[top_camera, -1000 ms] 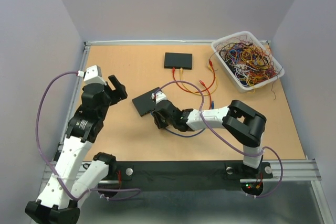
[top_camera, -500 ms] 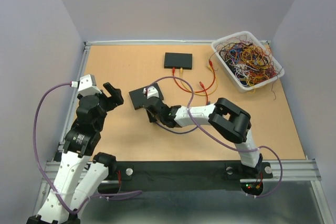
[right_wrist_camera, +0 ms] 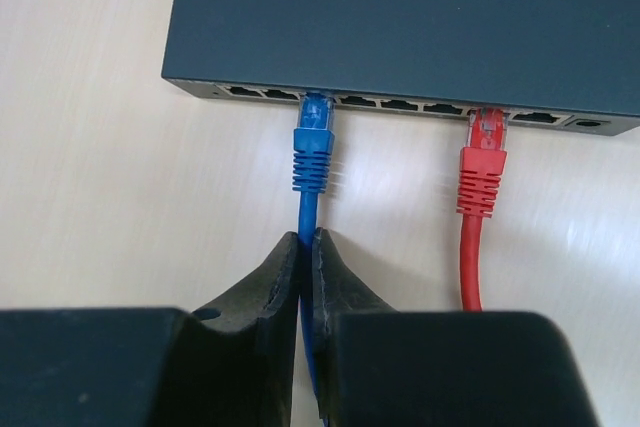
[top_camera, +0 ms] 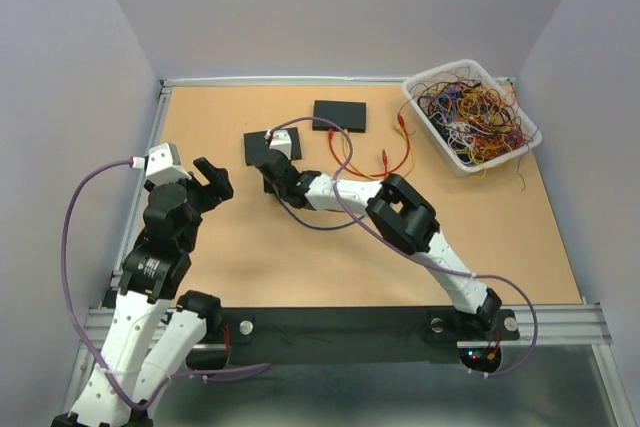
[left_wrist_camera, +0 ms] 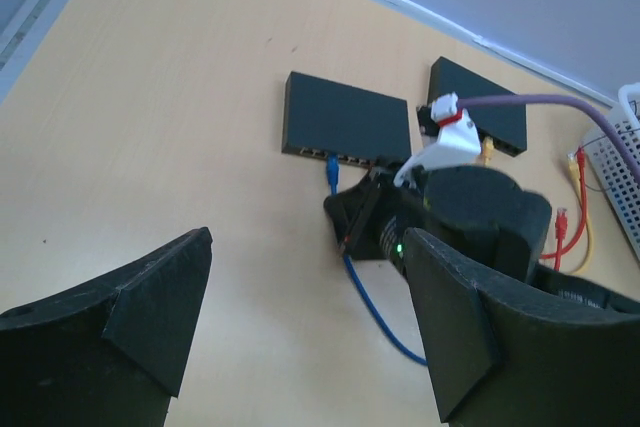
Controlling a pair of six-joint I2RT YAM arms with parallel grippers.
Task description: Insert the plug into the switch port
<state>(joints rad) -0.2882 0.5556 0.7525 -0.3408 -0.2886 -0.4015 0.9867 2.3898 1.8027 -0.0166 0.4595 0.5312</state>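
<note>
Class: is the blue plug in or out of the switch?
In: the blue plug has its tip inside a switch port.

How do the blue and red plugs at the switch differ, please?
In the right wrist view, the blue plug sits left of the red plug along the port row. The blue plug's cable is pinched by the right gripper; the red plug's cable lies free. Both are seated in the switch.
</note>
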